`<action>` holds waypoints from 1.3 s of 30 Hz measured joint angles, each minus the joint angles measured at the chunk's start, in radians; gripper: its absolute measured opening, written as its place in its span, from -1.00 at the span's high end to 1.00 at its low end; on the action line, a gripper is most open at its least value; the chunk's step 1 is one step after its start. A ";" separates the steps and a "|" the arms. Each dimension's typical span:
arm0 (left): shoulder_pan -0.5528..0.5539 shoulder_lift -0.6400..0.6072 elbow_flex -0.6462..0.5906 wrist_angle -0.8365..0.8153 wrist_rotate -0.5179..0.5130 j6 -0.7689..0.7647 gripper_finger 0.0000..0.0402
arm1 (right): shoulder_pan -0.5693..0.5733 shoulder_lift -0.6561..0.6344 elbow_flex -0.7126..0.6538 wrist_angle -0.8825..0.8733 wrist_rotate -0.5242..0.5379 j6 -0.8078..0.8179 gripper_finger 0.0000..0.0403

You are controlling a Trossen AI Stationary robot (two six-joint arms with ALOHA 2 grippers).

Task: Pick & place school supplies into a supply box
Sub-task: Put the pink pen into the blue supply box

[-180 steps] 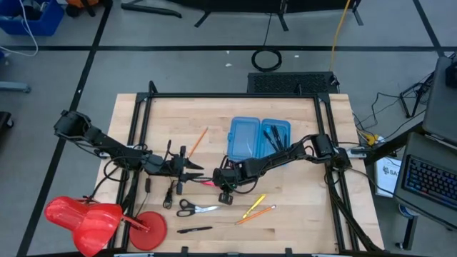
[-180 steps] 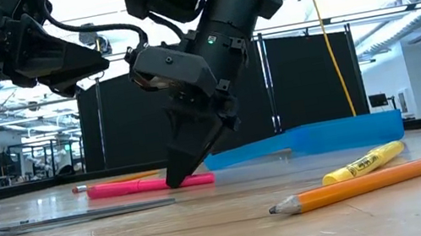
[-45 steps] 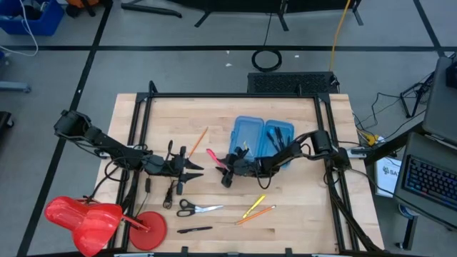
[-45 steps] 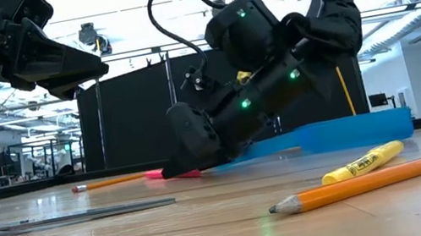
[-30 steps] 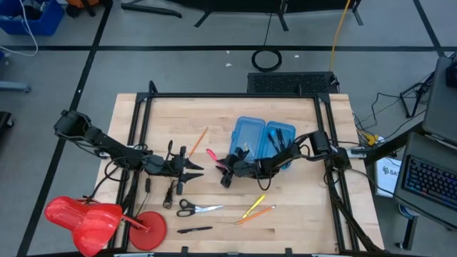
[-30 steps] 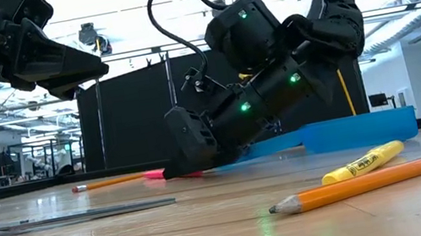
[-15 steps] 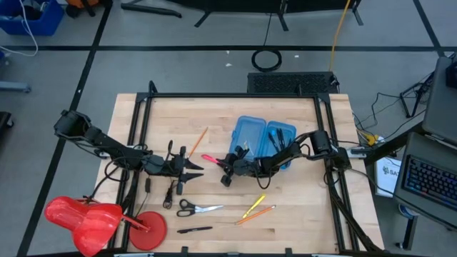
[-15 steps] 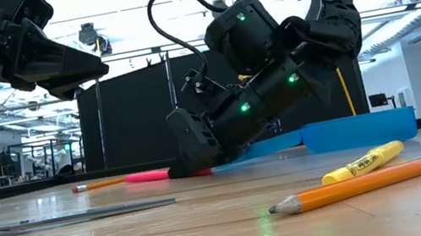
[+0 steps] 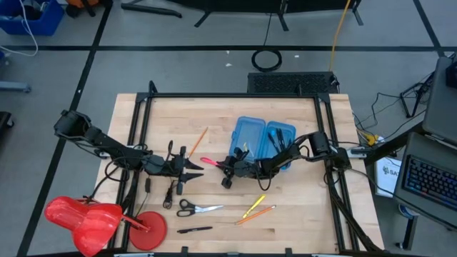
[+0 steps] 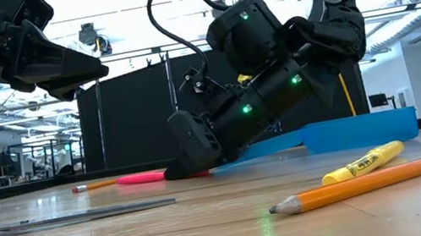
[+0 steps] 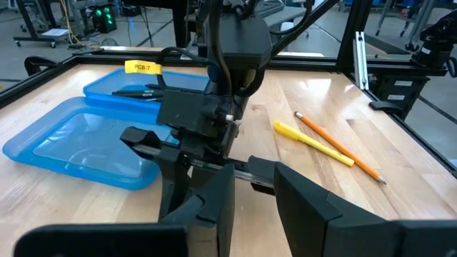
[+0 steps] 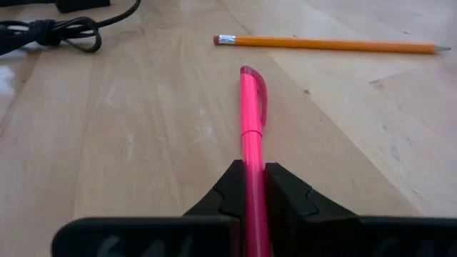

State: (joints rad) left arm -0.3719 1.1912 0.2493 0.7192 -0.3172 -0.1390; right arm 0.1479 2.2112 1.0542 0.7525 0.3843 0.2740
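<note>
High view: right gripper low on the table beside the box, pink marker at its tip. Low view: marker lies flat. Right wrist view: fingers clamped on the marker. Left wrist view: left gripper parted, empty.

yellow label reading "PCB-7", attached to the right arm's cable

Supply box behind table centre, marker left of it, scissors nearer front
</note>
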 joint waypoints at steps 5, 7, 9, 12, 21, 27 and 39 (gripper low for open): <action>0.000 0.000 0.000 0.000 0.000 0.000 0.48 | 0.006 -0.005 -0.001 0.024 -0.021 -0.024 0.90; 0.000 0.000 0.000 0.000 0.000 0.000 0.48 | 0.006 -0.006 -0.001 0.026 -0.019 -0.028 0.90; 0.000 0.000 0.000 -0.001 0.000 0.000 0.48 | 0.006 -0.006 -0.002 0.034 -0.016 -0.032 0.90; 0.000 0.000 0.000 -0.005 0.000 0.000 0.48 | 0.006 -0.008 -0.002 0.045 -0.010 -0.036 0.90; 0.000 0.000 0.000 -0.008 0.000 -0.001 0.48 | 0.006 -0.010 -0.001 0.065 0.001 -0.051 0.90; 0.000 0.000 0.000 -0.008 0.000 -0.002 0.48 | 0.009 -0.010 -0.001 0.082 0.003 -0.055 0.90; 0.000 0.000 0.000 -0.013 0.000 -0.006 0.48 | 0.017 -0.090 0.000 0.061 0.014 -0.110 0.90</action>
State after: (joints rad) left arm -0.3720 1.1915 0.2493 0.7059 -0.3172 -0.1448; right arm 0.1652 2.1212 1.0546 0.8132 0.3984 0.1639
